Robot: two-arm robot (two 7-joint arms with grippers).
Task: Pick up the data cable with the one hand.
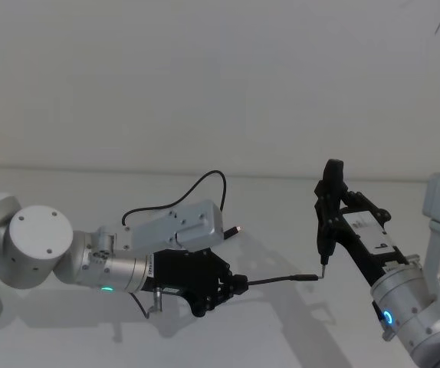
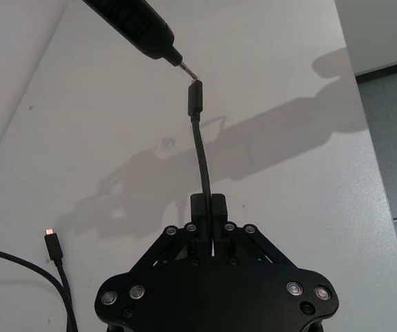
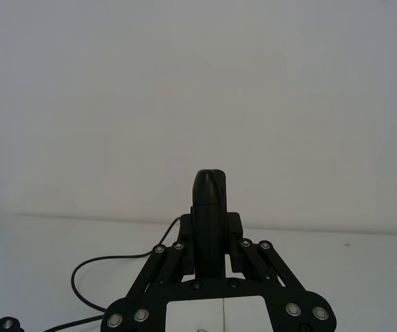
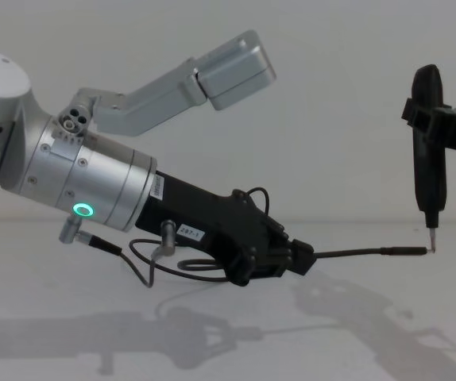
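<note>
The data cable (image 1: pixel 281 280) is a thin black cord. My left gripper (image 1: pixel 235 285), black and boxy on a silver wrist with a green ring, is shut on it near one end. A short stretch of cable (image 2: pixel 200 149) sticks out past the left gripper (image 2: pixel 207 204) and ends in a slim black plug (image 2: pixel 194 99). The rest loops back over the table to a second plug (image 2: pixel 52 243). My right gripper (image 1: pixel 329 201) is shut on an upright black pointed tool (image 1: pixel 327 230). In the chest view the tool (image 4: pixel 430 159) has its tip right at the cable (image 4: pixel 363 253) end, beyond the left gripper (image 4: pixel 303 258).
A short grey wire (image 4: pixel 144 266) with silver connectors hangs under the left wrist. The white table (image 2: pixel 302 180) lies below both arms, its edge running along one side in the left wrist view. A plain white wall (image 3: pixel 198 83) stands behind.
</note>
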